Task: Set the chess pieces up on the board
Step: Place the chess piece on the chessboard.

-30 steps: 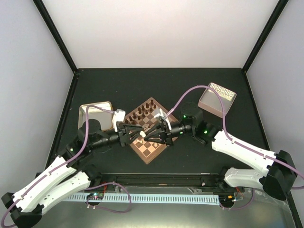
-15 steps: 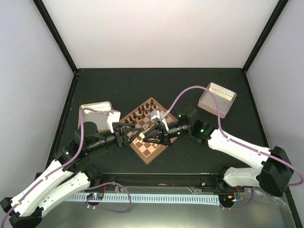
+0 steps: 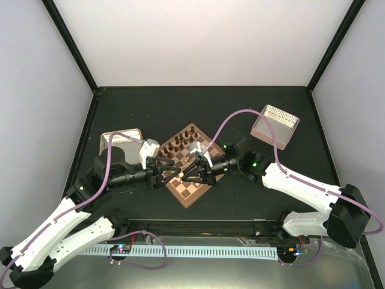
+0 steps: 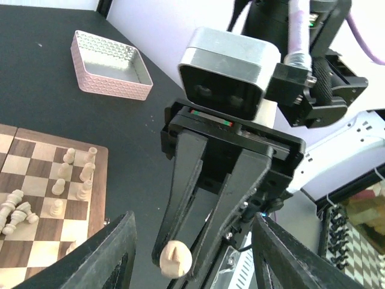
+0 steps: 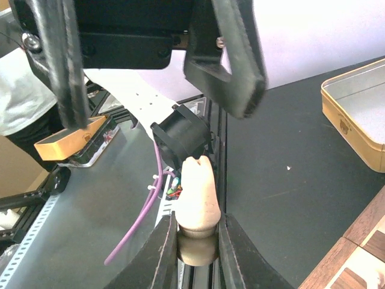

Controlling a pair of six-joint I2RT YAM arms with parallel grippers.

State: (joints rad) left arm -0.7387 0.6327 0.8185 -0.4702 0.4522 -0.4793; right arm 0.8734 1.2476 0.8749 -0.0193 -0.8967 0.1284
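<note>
A pale bishop-like chess piece (image 5: 195, 192) with a slit in its head is held in the air by its base, my right gripper (image 5: 197, 229) shut on it. In the top view that piece (image 3: 180, 173) hangs over the board's (image 3: 191, 191) left edge. My left gripper (image 4: 192, 221) faces the right one with its fingers (image 4: 117, 253) spread open on either side of the piece (image 4: 175, 259), not touching it. Dark pieces (image 3: 178, 144) stand along the board's far side. Several pale pieces (image 4: 72, 174) stand on the board and a few more pale pieces (image 4: 15, 208) lie on their sides.
A pinkish bin (image 3: 274, 124) sits at the back right, seen also as the same pinkish bin (image 4: 108, 66) from the left wrist. A shallow yellowish tray (image 3: 120, 139) lies left of the board, partly under the left arm, and its corner (image 5: 358, 108) shows from the right wrist.
My left gripper is still open, facing the pale piece, which stays in the right gripper. Both grippers have shifted a little, still facing each other over the board's left edge.
</note>
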